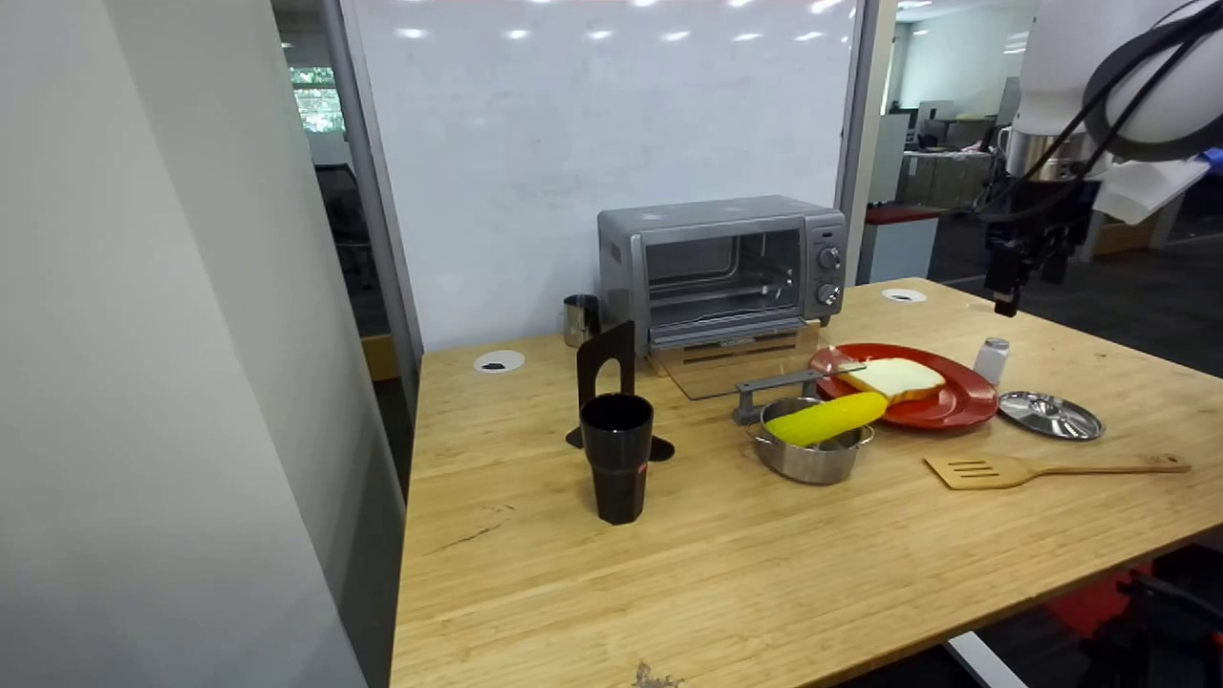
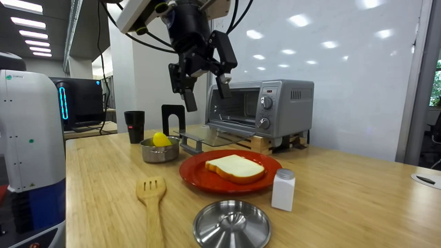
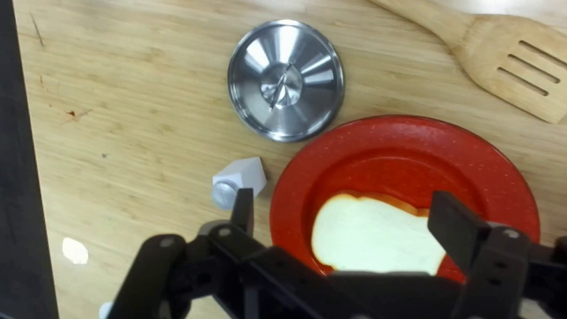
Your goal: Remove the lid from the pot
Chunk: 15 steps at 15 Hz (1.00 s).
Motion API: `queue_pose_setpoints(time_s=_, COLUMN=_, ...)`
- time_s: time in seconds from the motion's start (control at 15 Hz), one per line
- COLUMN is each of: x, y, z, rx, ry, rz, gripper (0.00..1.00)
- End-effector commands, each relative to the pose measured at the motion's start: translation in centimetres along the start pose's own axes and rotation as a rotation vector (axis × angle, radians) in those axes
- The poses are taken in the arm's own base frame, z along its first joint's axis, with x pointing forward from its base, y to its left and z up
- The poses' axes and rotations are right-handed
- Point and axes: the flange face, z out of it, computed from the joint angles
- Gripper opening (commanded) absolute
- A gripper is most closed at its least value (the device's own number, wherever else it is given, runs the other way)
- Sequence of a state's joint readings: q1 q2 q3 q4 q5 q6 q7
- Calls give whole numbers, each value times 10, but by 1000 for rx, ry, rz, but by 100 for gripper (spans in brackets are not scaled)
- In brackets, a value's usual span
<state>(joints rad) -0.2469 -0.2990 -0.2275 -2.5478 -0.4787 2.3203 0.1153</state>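
The silver lid lies flat on the table with its knob up, apart from the pot; it shows in both exterior views [image 1: 1049, 417] [image 2: 233, 227] and in the wrist view [image 3: 285, 84]. The small steel pot [image 1: 808, 465] [image 2: 160, 154] stands uncovered beside the toaster oven's lowered door, with a long yellow object [image 1: 829, 419] leaning in it. The pot is out of the wrist view. My gripper [image 2: 207, 94] is open and empty, raised high above the table. In the wrist view the gripper's fingers [image 3: 346, 217] are wide apart over the red plate and bread, touching nothing.
A red plate [image 2: 193, 175] with a bread slice [image 2: 237, 167] lies between lid and pot. A white shaker [image 2: 283, 191] stands beside the lid. A wooden spatula [image 1: 994, 470], black cup [image 1: 618, 468], black stand [image 2: 173, 110], metal cup [image 1: 580, 321] and toaster oven [image 1: 626, 277] are also there.
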Motion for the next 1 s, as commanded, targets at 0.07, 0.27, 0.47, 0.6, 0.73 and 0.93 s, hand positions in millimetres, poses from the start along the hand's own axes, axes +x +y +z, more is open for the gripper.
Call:
queue_pose_setpoints(time_s=0.07, x=9, y=-30, z=-26, rx=74, ry=77, rz=-100, gripper=100)
queue_pose_setpoints(time_s=0.27, x=10, y=-52, z=-39, rx=128, ry=110, rz=-188, gripper=100)
queue_pose_setpoints(time_s=0.47, x=12, y=-68, z=-47, rx=169, ry=135, rz=-272, gripper=100)
queue_pose_setpoints(time_s=0.6, x=13, y=-67, z=-46, rx=151, ry=117, rz=-243, gripper=100)
queue_pose_setpoints(time_s=0.73, x=13, y=-69, z=-47, rx=152, ry=118, rz=-247, gripper=100)
queue_pose_setpoints(time_s=0.93, x=13, y=-68, z=-46, rx=152, ry=118, rz=-246, gripper=100)
